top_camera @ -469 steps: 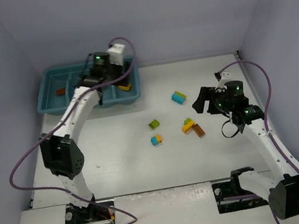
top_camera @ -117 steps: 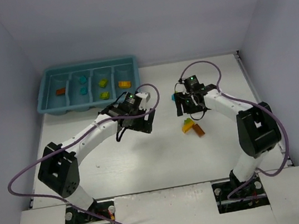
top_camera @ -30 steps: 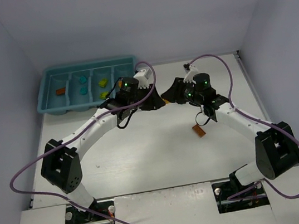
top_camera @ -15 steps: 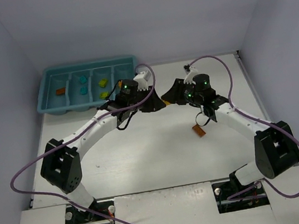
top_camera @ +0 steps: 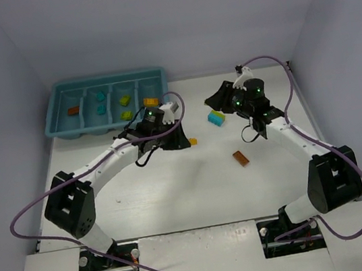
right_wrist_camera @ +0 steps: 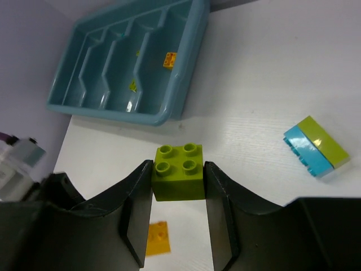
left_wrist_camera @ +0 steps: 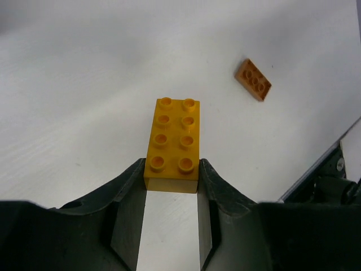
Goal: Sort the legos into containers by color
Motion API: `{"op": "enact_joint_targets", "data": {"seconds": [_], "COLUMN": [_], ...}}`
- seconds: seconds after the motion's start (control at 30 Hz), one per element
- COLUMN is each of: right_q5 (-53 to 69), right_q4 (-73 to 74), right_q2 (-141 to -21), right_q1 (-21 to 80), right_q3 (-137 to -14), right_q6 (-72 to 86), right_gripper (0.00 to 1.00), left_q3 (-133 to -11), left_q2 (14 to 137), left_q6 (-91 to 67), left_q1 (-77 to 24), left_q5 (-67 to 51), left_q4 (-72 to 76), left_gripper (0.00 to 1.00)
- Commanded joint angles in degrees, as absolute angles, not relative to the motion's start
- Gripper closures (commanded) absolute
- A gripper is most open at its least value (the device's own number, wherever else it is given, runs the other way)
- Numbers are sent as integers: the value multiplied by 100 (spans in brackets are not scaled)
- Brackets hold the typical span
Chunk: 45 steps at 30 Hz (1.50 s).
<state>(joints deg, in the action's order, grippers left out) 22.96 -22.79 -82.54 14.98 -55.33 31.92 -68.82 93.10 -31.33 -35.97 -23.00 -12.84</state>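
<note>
My left gripper (left_wrist_camera: 172, 176) is shut on a yellow-orange lego (left_wrist_camera: 172, 144), held well above the table; in the top view this lego (top_camera: 193, 141) shows at the left gripper (top_camera: 187, 140). Between the fingers of my right gripper (right_wrist_camera: 178, 180), which is shut, sits a lime green lego (right_wrist_camera: 178, 171). From above, the right gripper (top_camera: 211, 97) hangs right of the teal-blue tray (top_camera: 108, 79). The tray's containers hold a brown-orange lego (top_camera: 73, 111), two teal legos (top_camera: 99, 96), two green legos (top_camera: 124, 100) and a yellow lego (top_camera: 151, 102).
A teal brick joined to a lime green one (top_camera: 216, 118) lies on the table below the right gripper. A brown-orange flat brick (top_camera: 241, 158) lies further toward the near edge. Purple cables loop over both arms. Grey walls close in the table.
The two grippers, close together at mid table a second ago, have drawn apart. The right went up and right with the green lego, the left down and left with the yellow one.
</note>
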Motion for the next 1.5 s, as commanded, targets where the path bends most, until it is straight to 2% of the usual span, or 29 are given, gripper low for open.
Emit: {"op": "enact_joint_targets", "data": {"seconds": [0.0,0.23,0.5,0.63,0.67,0.73,0.77,0.8,0.87,1.0,1.13,1.2,1.27,1.47], "right_q5": [2224,2355,2663,2777,2795,2839,2848,2856,2883,2996,3172,3330,3568,3709], "right_q4": [-2382,-2022,-1749,-1583,-1539,-1460,-1442,-1398,-1345,-1292,-1292,-1301,-1301,-1441], "right_q2": [-8113,-7665,-7296,-7111,-7084,-7005,-6970,-6918,-6873,-6890,-7031,-7188,-7347,-7611], "right_q1": [1485,1468,1494,1485,1494,1494,1494,1494,1485,1494,1494,1494,1529,1731], "right_q3": [-5854,-5468,-5274,-5151,-5116,-5080,-5063,-5028,-5019,-5088,-5308,-5466,-5730,-5941], "right_q6": [2760,2444,2215,2127,2101,2074,2066,2057,2022,1969,2074,2109,2013,1126], "right_gripper": [100,100,100,100,100,100,100,100,100,100,100,99,97,96], "left_q3": [-7838,-9630,-12239,-13066,-13182,-13402,-13447,-13473,-13491,-13465,-13080,-12325,-11624,-10610], "left_q2": [9025,10395,12390,12972,13060,13262,13297,13341,13342,13237,12790,12228,11623,10409], "left_q6": [-2655,-1996,-1328,-1116,-1108,-1107,-1116,-1108,-1142,-1222,-1248,-1231,-1265,-2273], "left_q1": [-2974,-2075,-1749,-1749,-1740,-1740,-1740,-1732,-1723,-1714,-1714,-1714,-1714,-1714], "left_q5": [-1645,-793,-414,-255,-220,-115,-123,-132,-114,-175,-473,-807,-1325,-2958], "left_q4": [-1449,-1661,-2092,-2241,-2293,-2294,-2277,-2259,-2162,-2074,-1899,-1654,-1424,-1775], "left_gripper": [100,100,100,90,81,71,66,56,43,32,29,29,29,29]}}
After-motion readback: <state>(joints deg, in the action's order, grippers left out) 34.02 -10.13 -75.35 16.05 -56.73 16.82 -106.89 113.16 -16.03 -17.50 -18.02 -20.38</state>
